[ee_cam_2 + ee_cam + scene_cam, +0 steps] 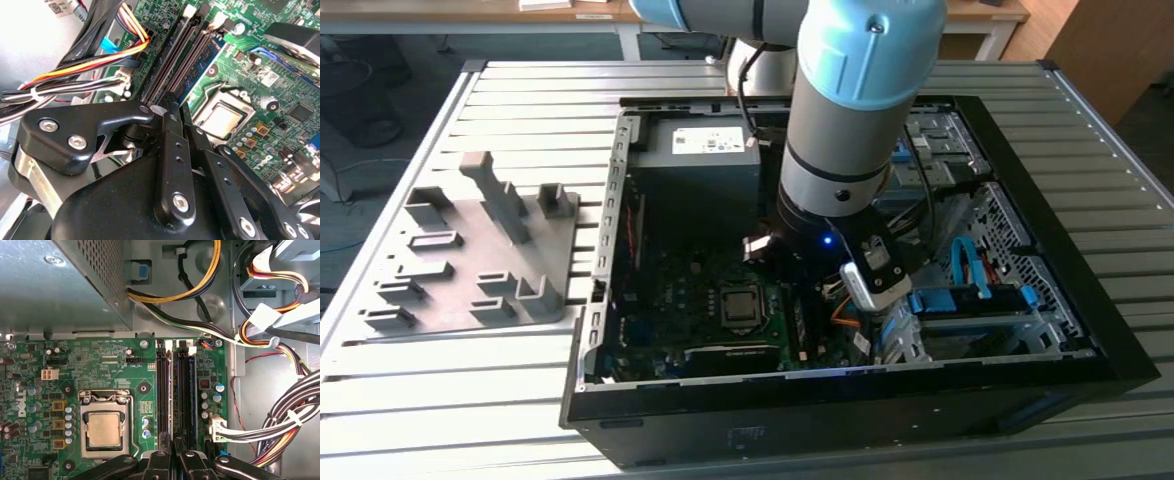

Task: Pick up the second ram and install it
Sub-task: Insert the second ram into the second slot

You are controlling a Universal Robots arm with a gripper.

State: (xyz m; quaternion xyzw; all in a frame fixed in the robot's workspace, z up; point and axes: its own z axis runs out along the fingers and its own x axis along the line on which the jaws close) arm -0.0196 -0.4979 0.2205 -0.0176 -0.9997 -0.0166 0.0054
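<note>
One tool (175,452), fingers pinched near-closed on the ram's (171,390) edge, stands directly over the slots (185,390); the ram's long axis lies along them, seemingly already seated there.

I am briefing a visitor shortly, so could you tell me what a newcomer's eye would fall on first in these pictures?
First, the robot arm reaching down into the open computer case on the slatted table. In both wrist views, the gripper sits right over the memory slots on the green motherboard, beside the CPU socket. A grey holder block stands at the exterior view's left.
</note>
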